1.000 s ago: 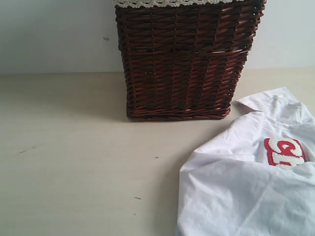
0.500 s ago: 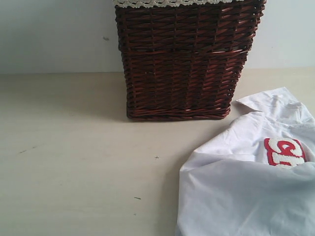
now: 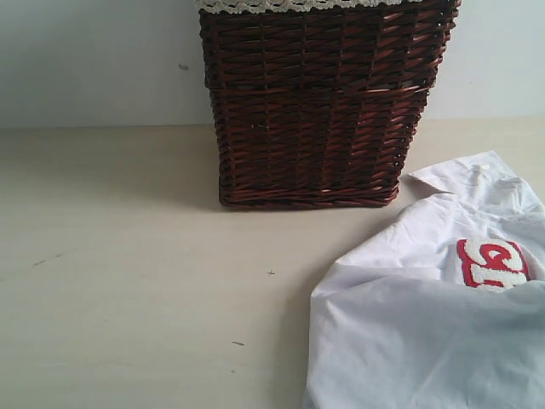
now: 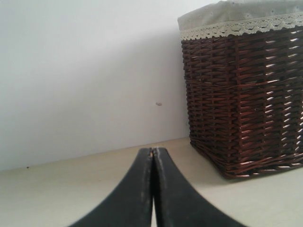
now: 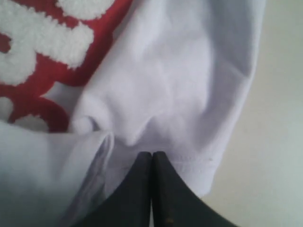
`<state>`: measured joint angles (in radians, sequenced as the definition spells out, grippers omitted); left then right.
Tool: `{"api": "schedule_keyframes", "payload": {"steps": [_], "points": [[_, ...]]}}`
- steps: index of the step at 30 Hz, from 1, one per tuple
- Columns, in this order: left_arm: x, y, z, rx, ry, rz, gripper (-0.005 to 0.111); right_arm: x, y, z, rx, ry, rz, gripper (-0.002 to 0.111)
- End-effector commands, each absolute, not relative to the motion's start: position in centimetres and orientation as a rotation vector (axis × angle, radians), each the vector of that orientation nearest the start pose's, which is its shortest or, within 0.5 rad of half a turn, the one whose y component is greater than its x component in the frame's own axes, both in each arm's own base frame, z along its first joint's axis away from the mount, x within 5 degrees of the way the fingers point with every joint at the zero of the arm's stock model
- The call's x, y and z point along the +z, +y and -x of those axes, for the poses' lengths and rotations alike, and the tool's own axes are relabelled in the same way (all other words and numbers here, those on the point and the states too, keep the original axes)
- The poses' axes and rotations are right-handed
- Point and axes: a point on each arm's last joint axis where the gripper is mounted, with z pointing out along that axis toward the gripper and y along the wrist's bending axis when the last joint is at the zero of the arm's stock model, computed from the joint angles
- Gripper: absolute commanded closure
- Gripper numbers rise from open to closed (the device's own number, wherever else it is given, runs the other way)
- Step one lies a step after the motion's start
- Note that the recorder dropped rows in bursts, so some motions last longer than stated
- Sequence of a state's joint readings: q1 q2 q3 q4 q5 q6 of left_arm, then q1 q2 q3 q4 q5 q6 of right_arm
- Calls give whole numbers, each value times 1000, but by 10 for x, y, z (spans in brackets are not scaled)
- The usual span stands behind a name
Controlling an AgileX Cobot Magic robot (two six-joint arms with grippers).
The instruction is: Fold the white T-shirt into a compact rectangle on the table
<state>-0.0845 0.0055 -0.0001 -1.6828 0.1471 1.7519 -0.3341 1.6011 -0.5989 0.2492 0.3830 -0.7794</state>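
The pale counter (image 3: 128, 281) spans the scene, and a dark wicker basket (image 3: 315, 111) stands at its far middle. The white T-shirt (image 3: 409, 332) lies crumpled at the near right, its red patch (image 3: 492, 262) partly under a fold. The left hand (image 4: 152, 156) is pressed closed and empty near the basket. The right hand (image 5: 152, 158) is closed at the shirt's hem; whether it pinches cloth is unclear.

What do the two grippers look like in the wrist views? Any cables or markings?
The left gripper and the right gripper look alike: two smooth matte black fingers each, broad at the base, curving in to narrow tips, with faint pale scuffs along the inner edges. No cables or markings show; the arms themselves are out of view.
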Motion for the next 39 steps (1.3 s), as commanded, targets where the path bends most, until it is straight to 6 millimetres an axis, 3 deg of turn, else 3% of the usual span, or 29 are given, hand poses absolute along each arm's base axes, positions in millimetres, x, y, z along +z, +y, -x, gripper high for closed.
{"api": "schedule_keyframes", "payload": {"steps": [1, 7, 11, 12, 15, 19, 22, 27, 32, 35, 39], "points": [[215, -18, -54, -129, 1450, -234, 107, 124, -81, -244, -154, 2757, 284, 108], [215, -18, -54, -129, 1450, -234, 107, 137, -99, -267, -284, 2609, 189, 108], [215, -18, -54, -129, 1450, -234, 107, 155, -95, -264, -234, 2586, 124, 108], [215, -18, -54, -129, 1450, -234, 107, 150, -91, -260, -210, 2641, 269, 108], [215, -18, -54, -129, 1450, -234, 107, 132, -84, -252, -71, 2775, 444, 108], [215, -18, -54, -129, 1450, -234, 107, 116, -79, -251, 49, 2834, 437, 108], [215, -18, -54, -129, 1450, -234, 107, 103, -82, -254, 17, 2844, 419, 108], [215, -18, -54, -129, 1450, -234, 107, 108, -96, -269, -174, 2724, 213, 108], [215, -18, -54, -129, 1450, -234, 107, 112, -101, -279, -208, 2683, 208, 108], [215, -18, -54, -129, 1450, -234, 107, 126, -101, -279, -227, 2639, 190, 108], [215, -18, -54, -129, 1450, -234, 107, 176, -98, -276, -235, 2465, 23, 108]]}}
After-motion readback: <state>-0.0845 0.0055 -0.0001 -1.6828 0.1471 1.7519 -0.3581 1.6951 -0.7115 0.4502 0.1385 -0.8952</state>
